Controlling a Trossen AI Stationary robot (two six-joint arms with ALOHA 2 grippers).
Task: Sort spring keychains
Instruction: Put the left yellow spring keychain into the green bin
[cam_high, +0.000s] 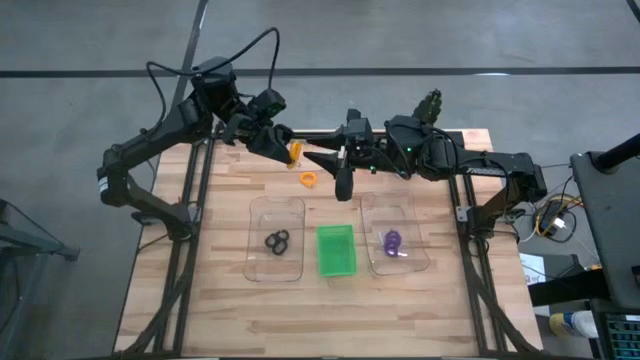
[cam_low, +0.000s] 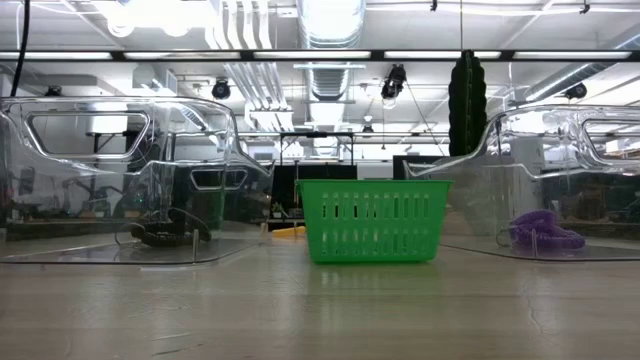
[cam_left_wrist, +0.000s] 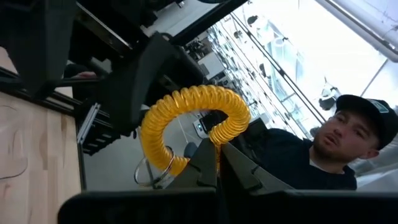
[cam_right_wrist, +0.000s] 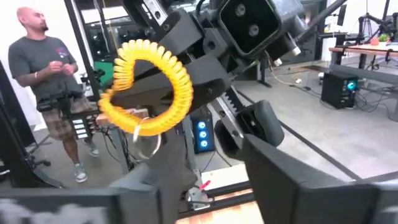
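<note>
A pale wooden table (cam_high: 330, 300) sits on a grey concrete floor, and behind it the low view shows a workshop with ceiling ducts and strip lights.

At the far middle of the table, 1 orange spring keychain (cam_high: 295, 151) is held up in the air by the left gripper (cam_high: 278, 142), whose fingers are pinched on the coil; the left wrist view shows the yellow-orange loop (cam_left_wrist: 189, 124) arching above those fingers. The right gripper (cam_high: 335, 172) is just beside it, and its fingers are partly open. A second orange keychain (cam_high: 308, 179) lies on the wood below the two grippers.

Nearer the front stand 3 containers in a row: a clear tray (cam_high: 275, 262) on the left with black keychains (cam_high: 277, 241), a green tray (cam_high: 336, 250) in the middle, and a clear tray (cam_high: 400, 262) on the right with purple keychains (cam_high: 391, 241).

The wrist views each show a person (cam_right_wrist: 53, 87) in the room beyond.
</note>
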